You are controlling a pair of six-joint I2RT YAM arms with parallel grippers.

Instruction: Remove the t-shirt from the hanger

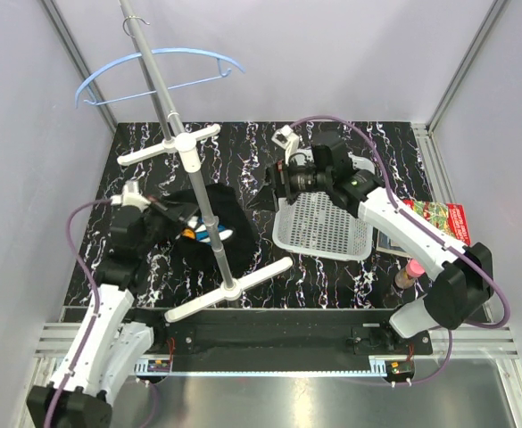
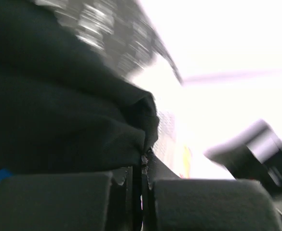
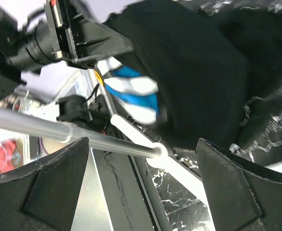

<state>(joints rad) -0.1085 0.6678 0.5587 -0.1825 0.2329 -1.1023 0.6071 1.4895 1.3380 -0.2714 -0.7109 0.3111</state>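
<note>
- Left wrist view showed the left gripper (image 2: 141, 171) clenched, jaws nearly meeting, with a fold of the black t-shirt (image 2: 59, 106) pinched between them.
- From above, the left arm reached forward and bent inward to the left edge of the cloth heap.
- The right gripper (image 3: 143, 144) stood spread wide, holding nothing and facing the heap. The right arm stretched over the white mesh tray (image 1: 327, 234).
- The t-shirt lay crumpled on the black marbled table (image 1: 243, 147) around the stand's pole (image 1: 199, 192), its blue-and-white print showing.
- The hanger (image 1: 153, 53) hung near the pole's top, well apart from the t-shirt.
</note>
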